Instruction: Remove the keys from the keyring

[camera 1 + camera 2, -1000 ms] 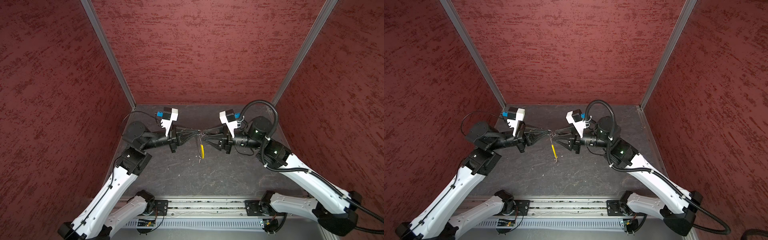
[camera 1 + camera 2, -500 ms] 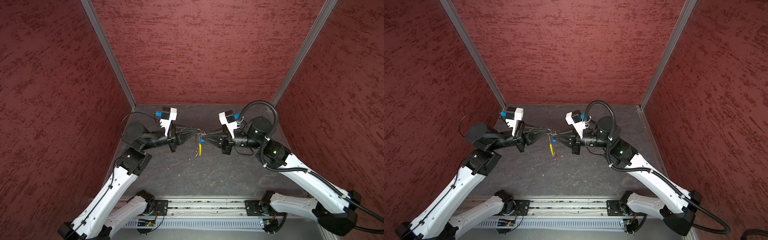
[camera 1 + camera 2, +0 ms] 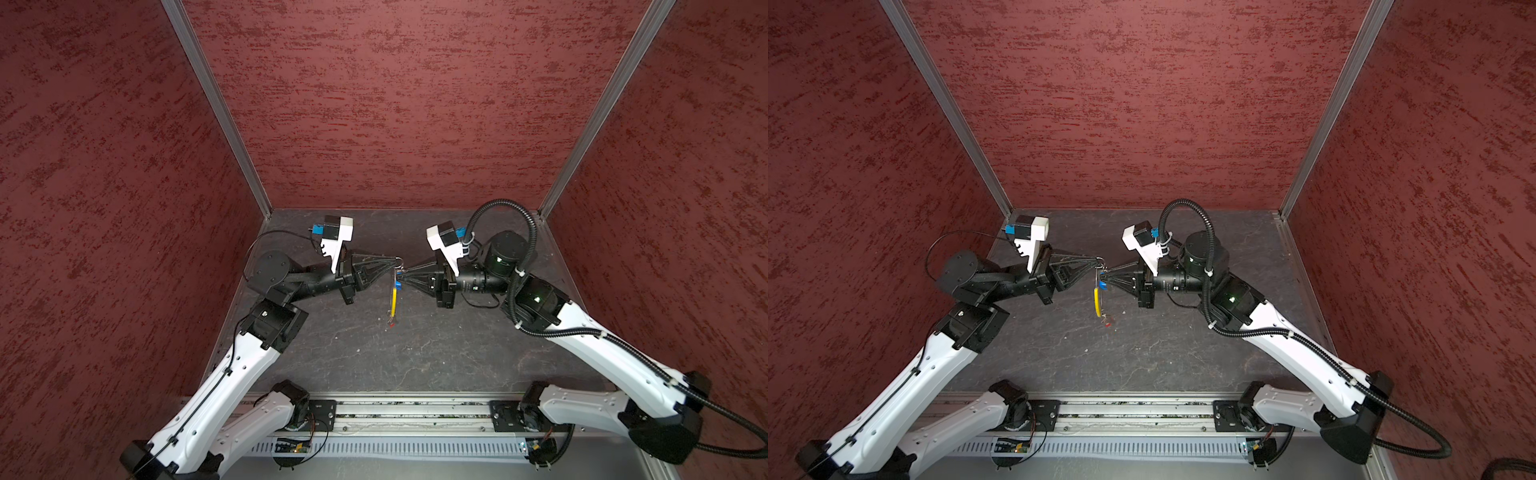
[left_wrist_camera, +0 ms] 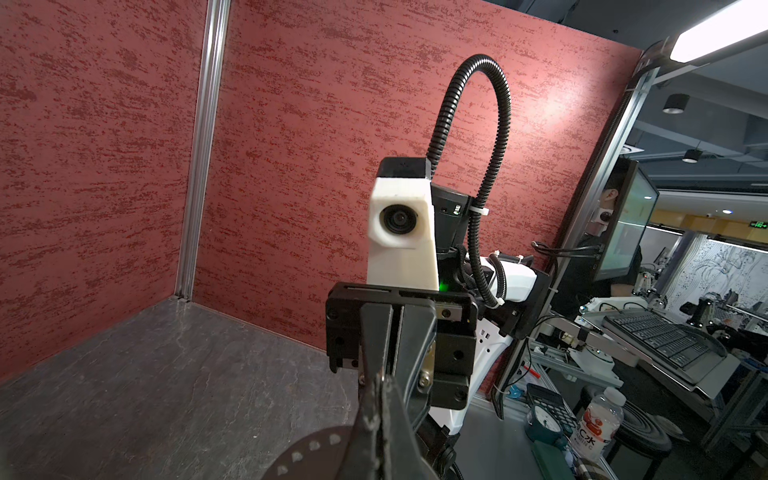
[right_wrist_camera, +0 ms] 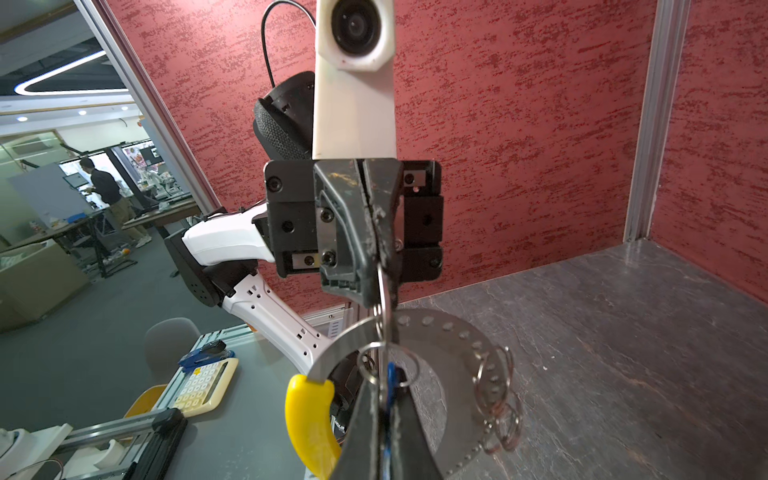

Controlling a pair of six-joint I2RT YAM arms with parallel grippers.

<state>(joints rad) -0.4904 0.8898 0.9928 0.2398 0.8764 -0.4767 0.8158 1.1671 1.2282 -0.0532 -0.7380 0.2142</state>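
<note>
With the keyring point(image 3: 393, 296) hanging above the bench point(image 3: 415, 357), its top clenched in the left jaws, the right jaws clench its blue key point(image 3: 1101, 285), so freeing that key seems in hand, next needing a steady pull to slide it off.

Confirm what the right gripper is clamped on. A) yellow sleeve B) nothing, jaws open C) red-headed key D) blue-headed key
D: in the right wrist view the blue-headed key sits pinched between the closed fingers of the right gripper, while the yellow sleeve and the red-headed key hang below it, ungripped.
</note>
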